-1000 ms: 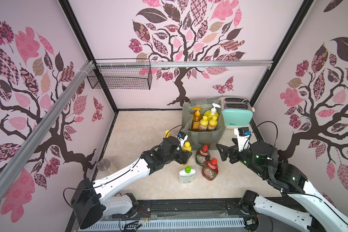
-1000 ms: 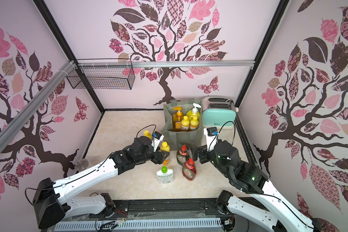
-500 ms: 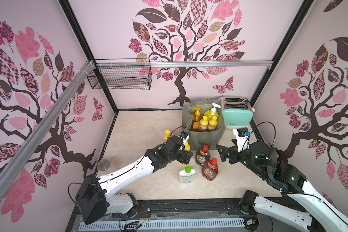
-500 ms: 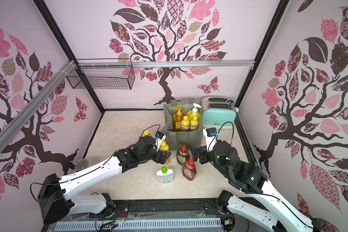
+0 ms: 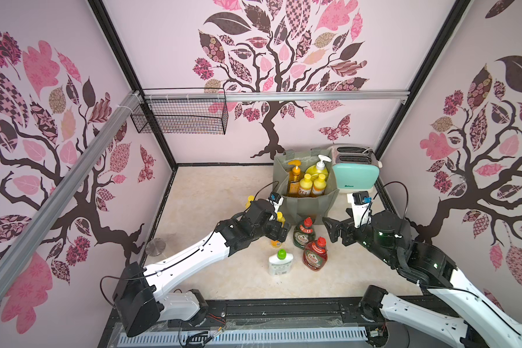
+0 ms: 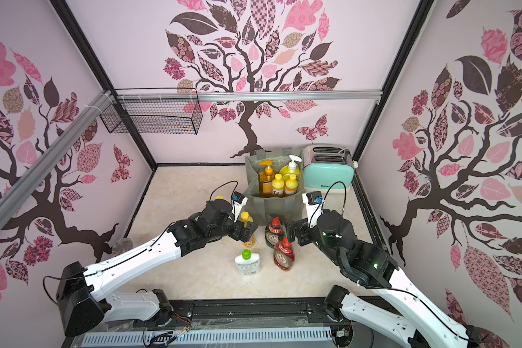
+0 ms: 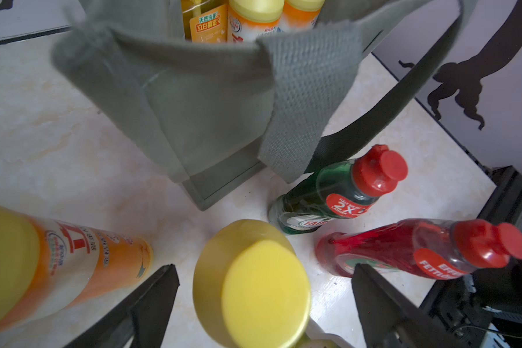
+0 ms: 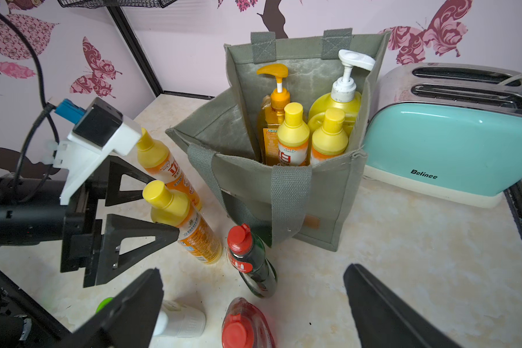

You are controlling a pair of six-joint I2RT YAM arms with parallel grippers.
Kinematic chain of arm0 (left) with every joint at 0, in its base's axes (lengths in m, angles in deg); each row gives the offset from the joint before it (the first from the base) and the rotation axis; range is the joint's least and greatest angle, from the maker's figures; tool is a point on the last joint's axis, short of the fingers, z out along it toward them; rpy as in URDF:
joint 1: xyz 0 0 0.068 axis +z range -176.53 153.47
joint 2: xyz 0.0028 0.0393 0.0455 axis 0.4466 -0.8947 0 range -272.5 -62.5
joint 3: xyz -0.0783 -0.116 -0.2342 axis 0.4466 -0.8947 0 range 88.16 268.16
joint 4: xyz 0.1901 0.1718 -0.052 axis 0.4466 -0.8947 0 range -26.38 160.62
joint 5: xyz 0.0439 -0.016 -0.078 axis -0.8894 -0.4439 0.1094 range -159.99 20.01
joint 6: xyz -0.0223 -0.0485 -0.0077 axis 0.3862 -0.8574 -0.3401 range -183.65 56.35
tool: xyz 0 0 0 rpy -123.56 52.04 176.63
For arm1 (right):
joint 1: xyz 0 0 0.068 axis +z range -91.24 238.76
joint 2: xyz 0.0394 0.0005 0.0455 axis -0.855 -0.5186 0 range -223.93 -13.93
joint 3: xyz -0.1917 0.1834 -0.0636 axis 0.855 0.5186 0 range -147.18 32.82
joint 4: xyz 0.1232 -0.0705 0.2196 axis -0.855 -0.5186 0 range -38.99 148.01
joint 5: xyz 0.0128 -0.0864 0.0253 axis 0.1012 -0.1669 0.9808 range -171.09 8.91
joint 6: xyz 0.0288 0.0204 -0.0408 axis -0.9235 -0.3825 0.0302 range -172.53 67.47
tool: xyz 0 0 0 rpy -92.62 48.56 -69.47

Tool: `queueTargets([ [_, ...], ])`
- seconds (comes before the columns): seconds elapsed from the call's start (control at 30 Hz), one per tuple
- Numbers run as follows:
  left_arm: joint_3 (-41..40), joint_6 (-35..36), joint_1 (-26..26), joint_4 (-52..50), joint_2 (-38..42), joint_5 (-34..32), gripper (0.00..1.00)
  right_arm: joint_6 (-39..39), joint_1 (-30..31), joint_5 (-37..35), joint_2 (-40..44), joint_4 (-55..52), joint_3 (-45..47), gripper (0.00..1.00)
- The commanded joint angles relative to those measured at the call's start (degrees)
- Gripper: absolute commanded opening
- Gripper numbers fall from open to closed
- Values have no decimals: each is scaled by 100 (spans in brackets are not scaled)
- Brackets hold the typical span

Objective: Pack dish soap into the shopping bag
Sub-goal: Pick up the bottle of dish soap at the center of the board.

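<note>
My left gripper (image 7: 262, 269) is wide open. Its jaws stand either side of a small orange bottle (image 8: 178, 217), with a gap on each side of the cap; nothing is gripped. This bottle stands upright just left of the bag's near corner. A second small orange bottle (image 8: 160, 159) stands just beyond it.

My right gripper (image 8: 253, 271) is fully open and empty, right of the green Fairy (image 5: 304, 233). The red Fairy (image 5: 315, 254) and the white bottle (image 5: 280, 263) stand nearer.

The bag (image 5: 309, 208) stands at the far side, left of the toaster (image 5: 356, 177). It holds the orange pump bottle (image 8: 273, 114), the yellow pump bottle (image 8: 338, 102) and two more small orange bottles (image 8: 293, 135).
</note>
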Motion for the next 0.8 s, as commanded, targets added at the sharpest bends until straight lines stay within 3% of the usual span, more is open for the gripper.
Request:
queueTargets([
  [0.0, 121, -73, 18, 66, -36, 285, 90, 42, -26, 13, -3, -79, 7, 100],
  [0.13, 76, 33, 18, 12, -83, 251, 86, 61, -31, 3, -6, -110, 8, 100],
  [0.57, 129, 65, 36, -213, -399, -228, 85, 56, -33, 50, -41, -81, 39, 100],
  [0.77, 159, 46, 54, -231, -401, -222, 62, 49, -26, 48, -8, -109, 70, 100],
])
